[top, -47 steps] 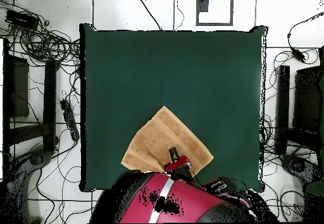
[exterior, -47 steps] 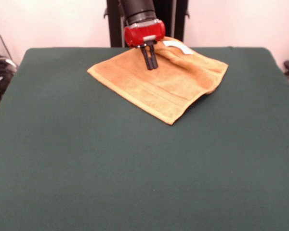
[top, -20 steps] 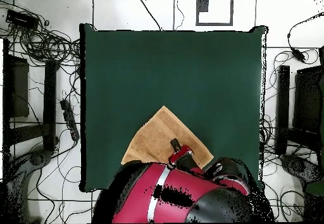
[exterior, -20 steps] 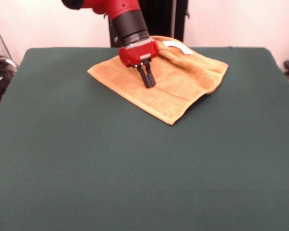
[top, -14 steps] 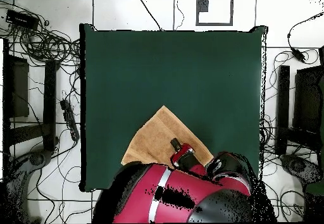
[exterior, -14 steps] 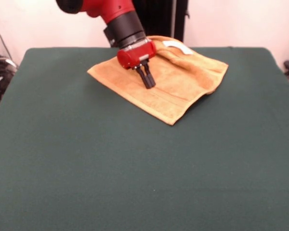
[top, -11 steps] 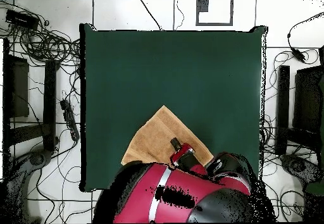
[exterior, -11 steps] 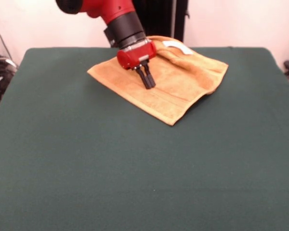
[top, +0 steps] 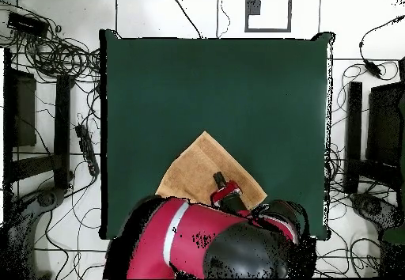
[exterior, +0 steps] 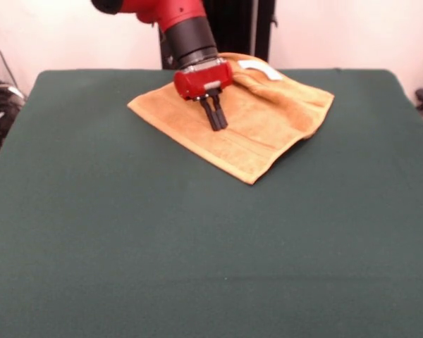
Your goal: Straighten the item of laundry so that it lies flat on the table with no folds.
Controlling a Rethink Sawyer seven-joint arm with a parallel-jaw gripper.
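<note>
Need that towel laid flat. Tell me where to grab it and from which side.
Probably the raised, folded edge by the white tag at the towel's far side, nearest the robot, coming down from above. That edge is bunched; the right side is rumpled too. The gripper is over the middle, fingers together.

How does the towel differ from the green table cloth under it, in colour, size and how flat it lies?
The towel is orange-tan, while the table is dark green. The towel is small and covers only a part near the robot's side; the table is far larger. The table cloth lies smooth, but the towel has a raised fold along its far edge, near a white tag. Both are cloth surfaces.
</note>
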